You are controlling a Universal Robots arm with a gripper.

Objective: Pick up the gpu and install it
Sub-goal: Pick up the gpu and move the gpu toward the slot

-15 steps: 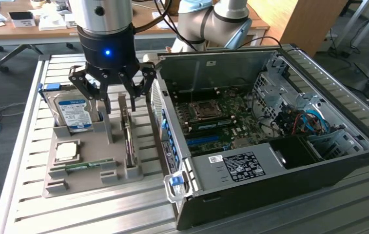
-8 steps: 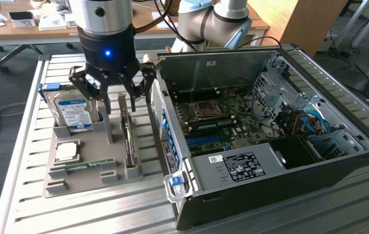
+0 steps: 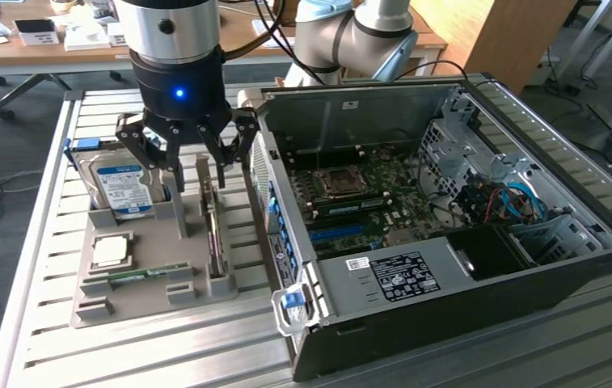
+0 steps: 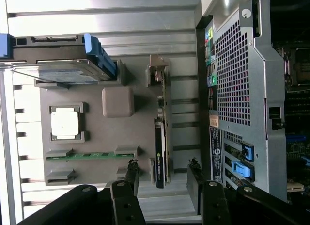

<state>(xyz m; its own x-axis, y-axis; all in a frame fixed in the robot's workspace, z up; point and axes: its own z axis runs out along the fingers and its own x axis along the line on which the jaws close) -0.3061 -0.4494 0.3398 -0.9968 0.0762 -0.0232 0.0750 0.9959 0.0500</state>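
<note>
While the black multi-fingered gripper (image 3: 200,166) hangs wide open, empty, the thin black-faced gpu board (image 3: 214,234) stands edgewise in the grey tray (image 3: 144,301) at its six o'clock.

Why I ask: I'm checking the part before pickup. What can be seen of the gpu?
The gpu is a thin, flat card standing on its long edge in a slot of the grey tray, on the side nearest the open computer case. Its board edge looks greenish-brown, and one face is black with a small label. Only the tray's slot appears to touch it. The gripper hangs above one end, its open fingers on either side of the card, apart from it.
</note>
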